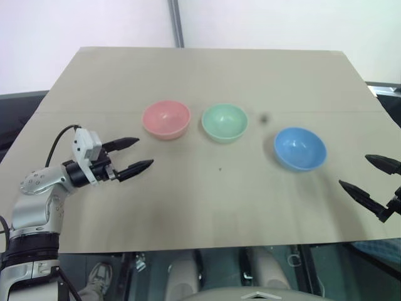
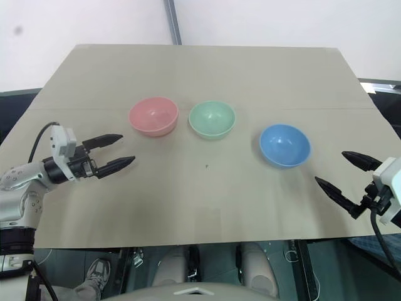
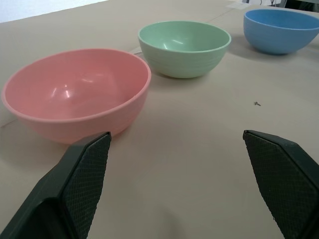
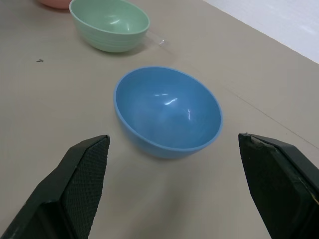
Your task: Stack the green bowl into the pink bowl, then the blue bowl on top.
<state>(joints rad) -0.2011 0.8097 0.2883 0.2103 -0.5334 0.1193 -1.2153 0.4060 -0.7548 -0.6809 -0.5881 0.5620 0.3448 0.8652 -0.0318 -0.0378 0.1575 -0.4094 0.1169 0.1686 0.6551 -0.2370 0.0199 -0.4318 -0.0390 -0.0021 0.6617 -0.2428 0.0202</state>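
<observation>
Three small round plastic bowls sit upright and apart in a row on the tan table: salmon-pink bowl toward my left, pale mint-green bowl in the middle, just beside the pink one, sky-blue bowl toward my right and a little nearer to me. Nothing stacked yet. My left gripper hovers near the pink bowl, jaws wide, empty. My right gripper is near the blue bowl, jaws wide, empty.
</observation>
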